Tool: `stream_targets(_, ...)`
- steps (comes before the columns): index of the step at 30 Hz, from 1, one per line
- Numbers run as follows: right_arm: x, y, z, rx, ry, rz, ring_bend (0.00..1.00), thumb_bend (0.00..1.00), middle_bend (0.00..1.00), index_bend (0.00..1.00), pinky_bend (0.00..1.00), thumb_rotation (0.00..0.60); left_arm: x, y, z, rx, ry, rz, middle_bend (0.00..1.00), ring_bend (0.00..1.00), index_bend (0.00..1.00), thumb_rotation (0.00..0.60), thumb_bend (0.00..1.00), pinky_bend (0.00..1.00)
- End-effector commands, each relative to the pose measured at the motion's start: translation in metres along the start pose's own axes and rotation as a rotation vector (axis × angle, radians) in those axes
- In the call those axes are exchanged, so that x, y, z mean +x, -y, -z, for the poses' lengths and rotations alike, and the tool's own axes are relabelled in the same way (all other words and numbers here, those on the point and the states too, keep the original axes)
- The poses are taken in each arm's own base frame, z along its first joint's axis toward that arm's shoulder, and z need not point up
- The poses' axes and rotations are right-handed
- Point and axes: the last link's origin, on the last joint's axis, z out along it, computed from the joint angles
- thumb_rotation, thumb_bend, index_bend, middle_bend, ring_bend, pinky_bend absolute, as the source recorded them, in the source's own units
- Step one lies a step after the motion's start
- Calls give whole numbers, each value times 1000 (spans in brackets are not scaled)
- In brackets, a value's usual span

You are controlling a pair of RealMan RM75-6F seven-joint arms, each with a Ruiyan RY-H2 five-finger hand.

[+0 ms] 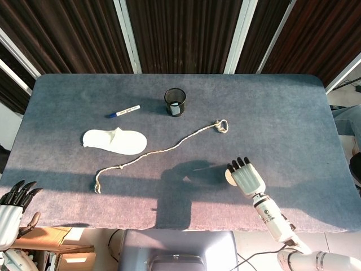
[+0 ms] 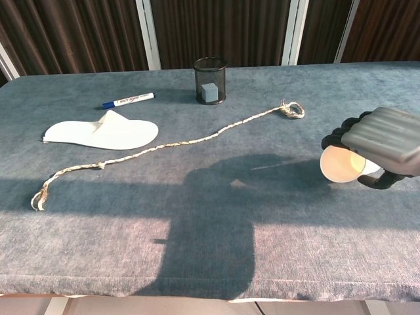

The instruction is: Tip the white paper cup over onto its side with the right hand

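Note:
The white paper cup (image 2: 341,164) lies sideways in my right hand (image 2: 384,138), its open mouth facing left toward the table's middle. The hand's back is turned up and its fingers wrap over the cup, with the thumb (image 2: 377,184) curled beneath. From the head view only a sliver of the cup (image 1: 229,177) shows under the right hand (image 1: 246,179), on the front right of the grey table (image 1: 293,124). Whether the cup touches the cloth I cannot tell. My left hand (image 1: 11,206) hangs off the table's front left corner, fingers extended, holding nothing.
A black mesh pot (image 2: 210,80) with a small cube stands at the back middle. A blue-capped marker (image 2: 128,100) and a white slipper (image 2: 102,132) lie at the left. A rope (image 2: 184,142) runs diagonally from front left to a loop (image 2: 292,108) near the right hand.

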Motion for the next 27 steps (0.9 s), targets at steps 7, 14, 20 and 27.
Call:
stream_targets(7, -4, -4, -1, -25, -9, -92, 53, 338, 128, 136, 207, 600, 0, 0, 0, 0, -2, 1, 159, 100, 255, 600, 343, 293)
stream_targets(14, -2, -16, 0, -48, -53, -226, 0, 244, 0, 0, 158, 600, 0, -1, 1, -4, -3, -1, 160, 100, 255, 600, 343, 293)
stream_targets(20, -9, -37, 4, -82, -15, -337, 10, 236, 3, 6, 181, 600, 0, -1, 1, -3, -3, -1, 160, 100, 254, 600, 342, 293)
stream_targets(27, -26, -51, -3, -76, 64, -395, 131, 236, 192, 153, 303, 600, 0, -1, 1, -4, -2, -3, 160, 100, 255, 600, 342, 292)
